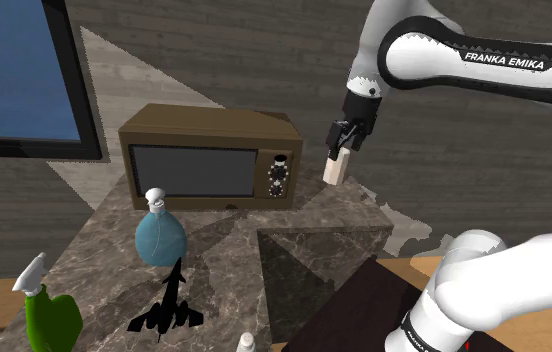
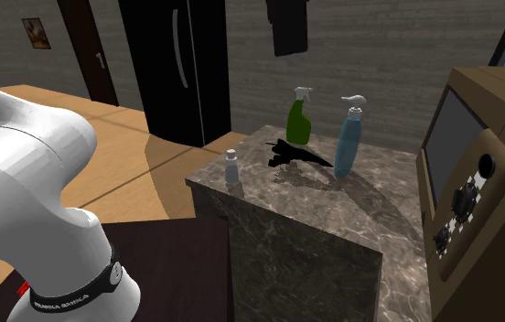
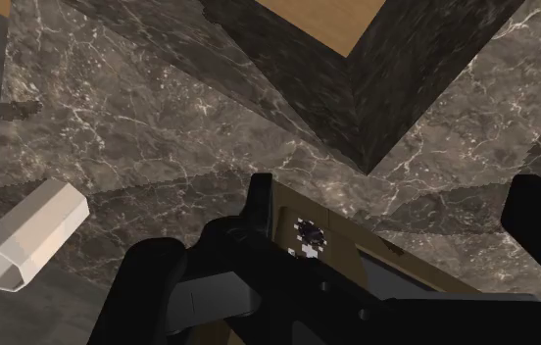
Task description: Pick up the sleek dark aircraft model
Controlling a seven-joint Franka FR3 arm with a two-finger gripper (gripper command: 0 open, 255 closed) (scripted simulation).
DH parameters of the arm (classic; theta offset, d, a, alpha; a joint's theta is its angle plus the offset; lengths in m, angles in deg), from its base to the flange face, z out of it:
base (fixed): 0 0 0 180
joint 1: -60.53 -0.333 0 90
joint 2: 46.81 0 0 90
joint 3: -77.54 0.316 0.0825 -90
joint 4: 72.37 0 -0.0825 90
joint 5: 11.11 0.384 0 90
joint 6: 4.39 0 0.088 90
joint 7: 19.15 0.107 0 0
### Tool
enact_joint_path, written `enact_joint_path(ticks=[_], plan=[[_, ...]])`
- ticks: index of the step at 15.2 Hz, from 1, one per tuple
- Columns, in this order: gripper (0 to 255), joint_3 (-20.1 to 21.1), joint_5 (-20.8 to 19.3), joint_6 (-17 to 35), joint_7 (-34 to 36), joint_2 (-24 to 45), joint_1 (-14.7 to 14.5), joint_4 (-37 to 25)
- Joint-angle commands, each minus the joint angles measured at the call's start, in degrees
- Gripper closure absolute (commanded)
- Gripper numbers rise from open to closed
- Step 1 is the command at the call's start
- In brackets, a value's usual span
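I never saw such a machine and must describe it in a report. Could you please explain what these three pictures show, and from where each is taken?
It is a white robot arm with a black two-finger hand. One picture looks down from beside the arm's stand, one looks from another side of the dark marbled counter, and one comes from a camera on the hand. On the counter are a brown microwave, a blue spray bottle, a green spray bottle, a small white bottle and the black aircraft model, which the arm should pick up. The hand hangs beside the microwave, open and holding nothing. A pale block shows beside the hand, not in its grip.
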Motion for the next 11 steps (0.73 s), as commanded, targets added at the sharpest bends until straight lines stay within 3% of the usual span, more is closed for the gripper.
enact_joint_path(ticks=[1, 11], plan=[[0, 0.0, 0.0, 0.0, 0.0, 0.0, 0.0, 0.0], [0, 10.65, 3.51, 11.46, 13.08, 9.24, -2.31, 3.67]])
